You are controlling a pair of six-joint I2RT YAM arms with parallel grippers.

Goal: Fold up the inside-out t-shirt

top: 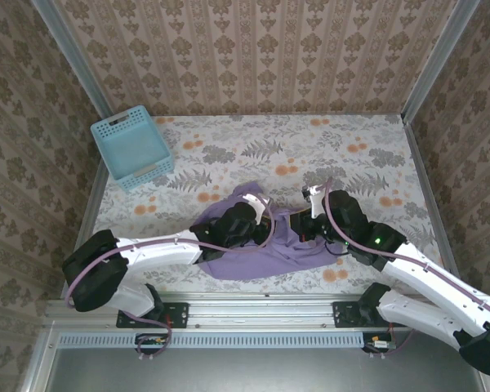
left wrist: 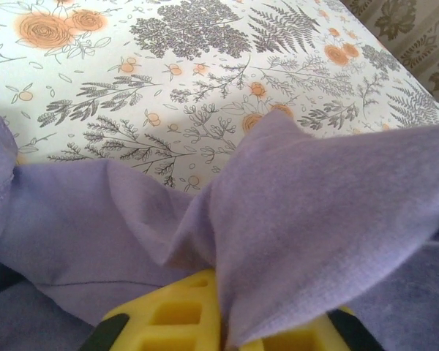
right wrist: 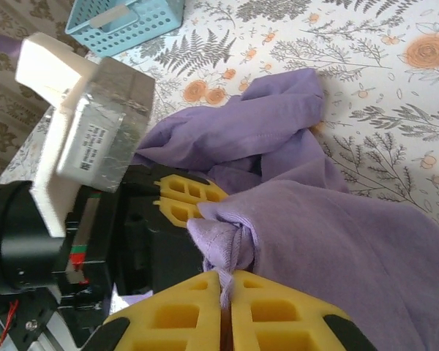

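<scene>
Clearly, we see the left gripper (left wrist: pixel 230 325) and right gripper (right wrist: pixel 227 300) each pinching a fold of the crumpled lavender t-shirt (top: pixel 253 255) on the floral table (top: pixel 310 155).

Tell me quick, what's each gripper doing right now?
Left gripper: closed, pinching a fold of the t-shirt.
Right gripper: closed, pinching a bunched edge of the t-shirt.
</scene>
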